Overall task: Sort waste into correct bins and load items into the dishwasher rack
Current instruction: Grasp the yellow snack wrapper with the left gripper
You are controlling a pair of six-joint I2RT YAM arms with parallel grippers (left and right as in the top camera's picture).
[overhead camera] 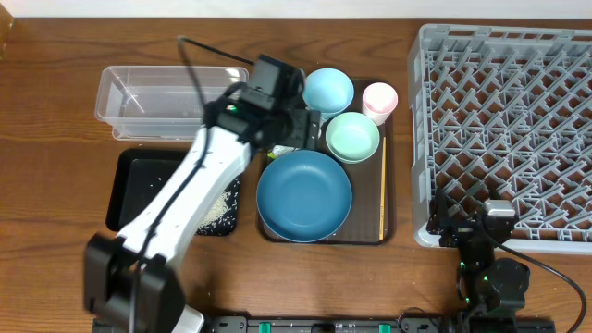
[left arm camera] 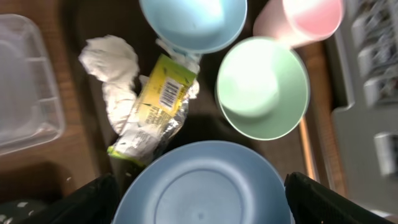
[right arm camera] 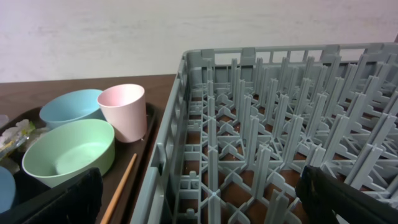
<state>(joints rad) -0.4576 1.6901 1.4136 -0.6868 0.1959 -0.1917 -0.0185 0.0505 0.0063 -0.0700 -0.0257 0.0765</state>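
Wrapper (left arm camera: 155, 102) lies untouched, left end effector (left arm camera: 200, 186) wide open.

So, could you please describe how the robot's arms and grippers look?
The left arm has white links with black joints and base, a green light near the wrist and a black cable looping off it. The right arm is black, with green lights and a black cable. The left fingers and right fingers are black.
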